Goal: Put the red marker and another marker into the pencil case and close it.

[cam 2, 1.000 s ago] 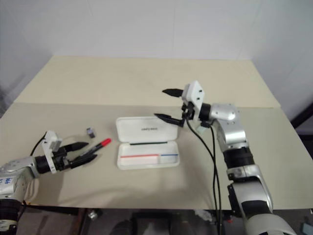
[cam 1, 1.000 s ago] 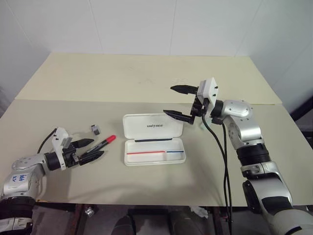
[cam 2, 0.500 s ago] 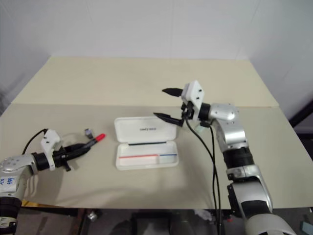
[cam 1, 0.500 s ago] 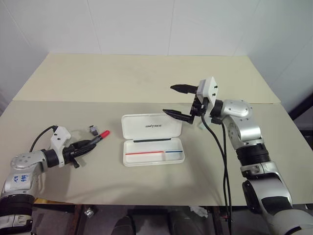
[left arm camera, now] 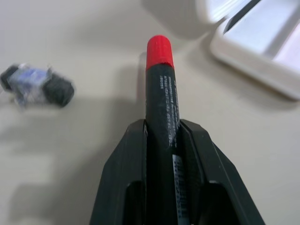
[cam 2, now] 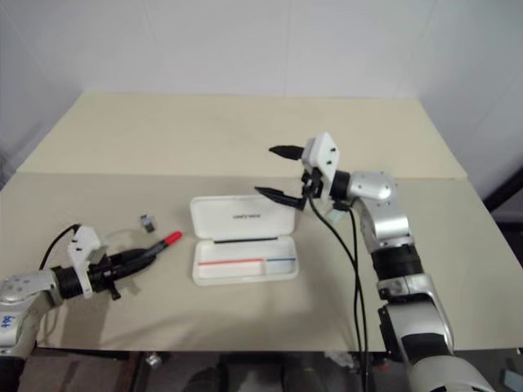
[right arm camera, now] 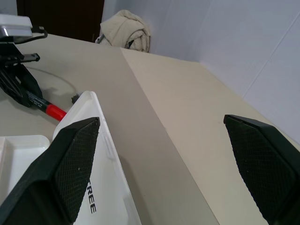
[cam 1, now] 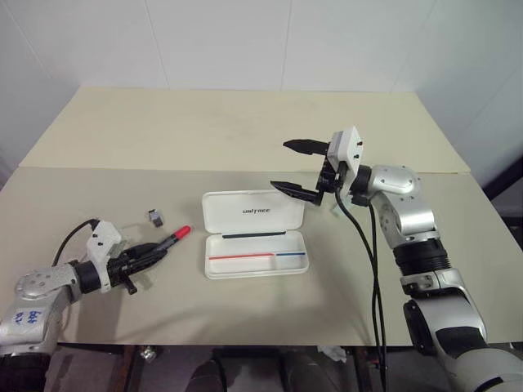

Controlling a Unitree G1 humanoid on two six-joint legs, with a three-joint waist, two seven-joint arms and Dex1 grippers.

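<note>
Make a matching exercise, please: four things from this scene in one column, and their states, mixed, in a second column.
Things:
1. left pincer
2. right pincer
3. pencil case
4. small dark block

States:
A. lying open on the table
B. open, holding nothing, above the case's lid
C. shut on the red marker
D. lying on the table beside the marker's red end

Pairs: 1-C, 2-B, 3-A, 4-D

On the beige surface (cam 1: pixel 245 131) the white pencil case (cam 1: pixel 257 233) lies open, lid back with its lettering showing. To its left, the left end effector (cam 1: pixel 151 252) is clamped on the red marker (cam 1: pixel 173 239), red tip toward the case. A small dark grey block (cam 1: pixel 155 216) lies nearby. The right end effector (cam 1: pixel 299 167) hangs spread wide above the case's lid corner.
</note>
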